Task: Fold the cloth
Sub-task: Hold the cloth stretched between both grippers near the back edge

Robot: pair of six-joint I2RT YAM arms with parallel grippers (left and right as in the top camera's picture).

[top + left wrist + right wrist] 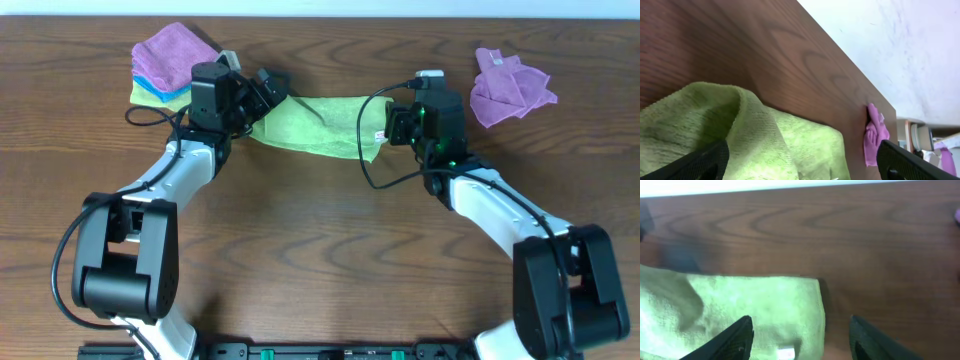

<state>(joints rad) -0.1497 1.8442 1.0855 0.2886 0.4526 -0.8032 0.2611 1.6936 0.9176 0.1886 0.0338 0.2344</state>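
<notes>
While limp on the table (320, 230), the cloth (318, 125) under left gripper (266, 92) and right gripper (393, 126), fingers parted, empty.

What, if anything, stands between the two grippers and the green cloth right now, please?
Nothing visible does. The left gripper and the right gripper hang open directly over opposite ends of the cloth. The purple cloth lies off to the right and the stacked cloths off to the left, neither in the way.
</notes>
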